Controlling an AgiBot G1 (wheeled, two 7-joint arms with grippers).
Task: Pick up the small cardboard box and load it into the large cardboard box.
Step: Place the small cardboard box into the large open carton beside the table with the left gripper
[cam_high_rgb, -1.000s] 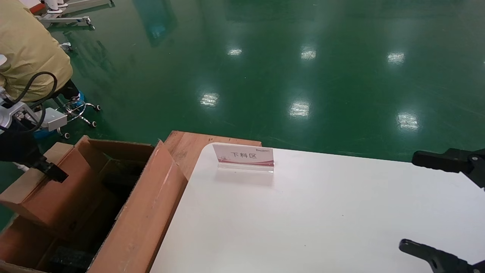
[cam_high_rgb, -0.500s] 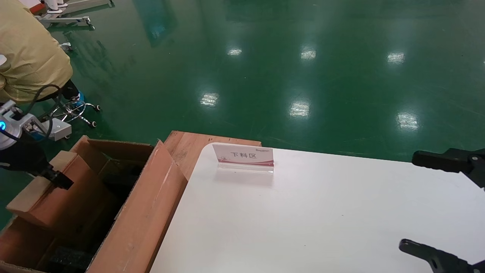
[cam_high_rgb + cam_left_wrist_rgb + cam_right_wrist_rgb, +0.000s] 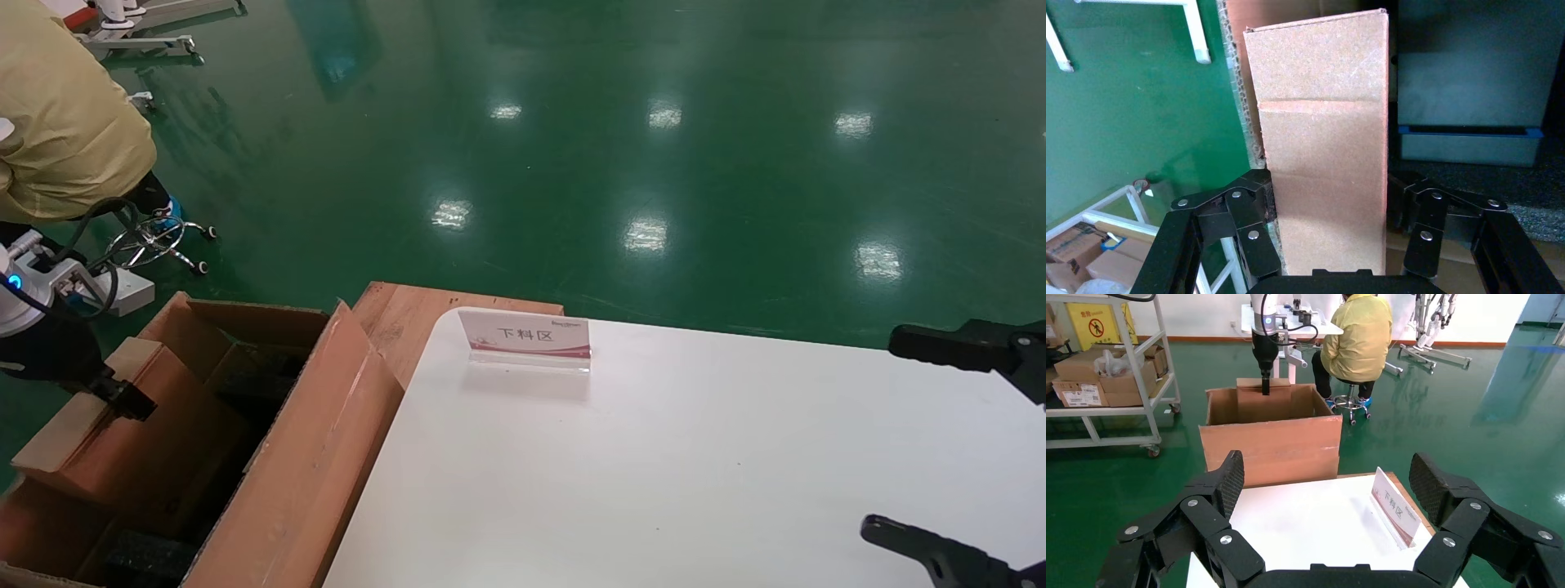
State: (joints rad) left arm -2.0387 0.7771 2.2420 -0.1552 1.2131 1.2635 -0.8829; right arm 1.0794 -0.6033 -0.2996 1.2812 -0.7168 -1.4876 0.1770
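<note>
The small cardboard box [image 3: 155, 433] is a slim reddish-brown carton with a paler tan narrow side. It stands tilted on edge, partly down inside the large cardboard box [image 3: 310, 457], whose long flaps stand open beside the table's left end. My left gripper [image 3: 127, 400] is shut on the small box's upper edge. In the left wrist view the small box [image 3: 1321, 122] fills the gap of the left gripper [image 3: 1330, 190]. Black foam [image 3: 147, 559] lies at the large box's bottom. My right gripper [image 3: 881, 433] is open and empty over the table's right side.
A white table [image 3: 695, 474] bears a small sign stand [image 3: 527, 336]. A wooden board [image 3: 400, 314] lies under its far left corner. A person in yellow [image 3: 57, 122] sits on a wheeled stool [image 3: 155, 237] behind the large box. A shelf trolley [image 3: 1107, 373] stands further off.
My left gripper has moved down and slightly towards me with the small box, which sits lower inside the large box. The right arm has not moved.
</note>
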